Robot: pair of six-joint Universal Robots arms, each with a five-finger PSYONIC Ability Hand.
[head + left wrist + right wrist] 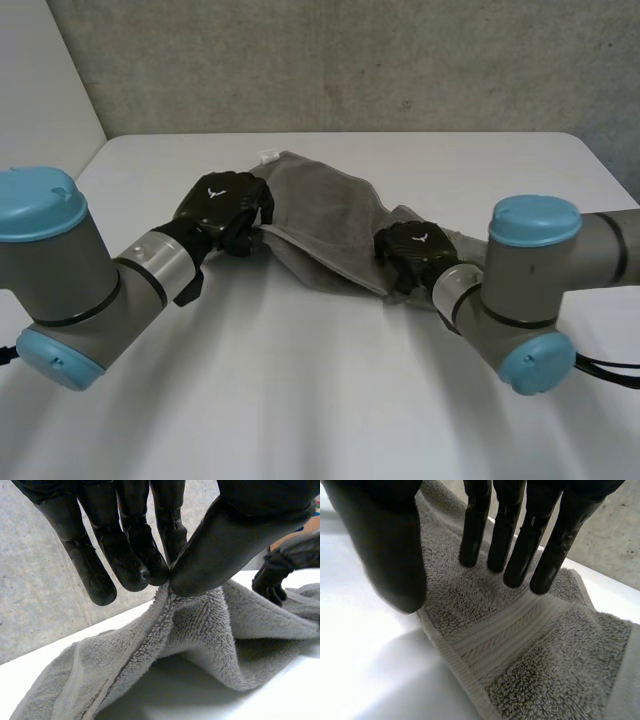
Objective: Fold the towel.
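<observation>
Grey terry: the towel lies rumpled on the white counter, strung between both hands. The left hand pinches the towel's hem between thumb and fingers, holding it raised. The right hand rests straight, spread fingers on the towel's other end, thumb at the hem. This looks like the grasping step. Next, I'd say, the right needs a firm pinch before any fold-over.

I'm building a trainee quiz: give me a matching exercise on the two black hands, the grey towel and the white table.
1 black left hand
2 black right hand
3 grey terry towel
4 white table

A bunched, partly lifted
B fingers straight over the towel's end
C pinches the towel's edge
D lies under the towel

Pairs: 1-C, 2-B, 3-A, 4-D
</observation>
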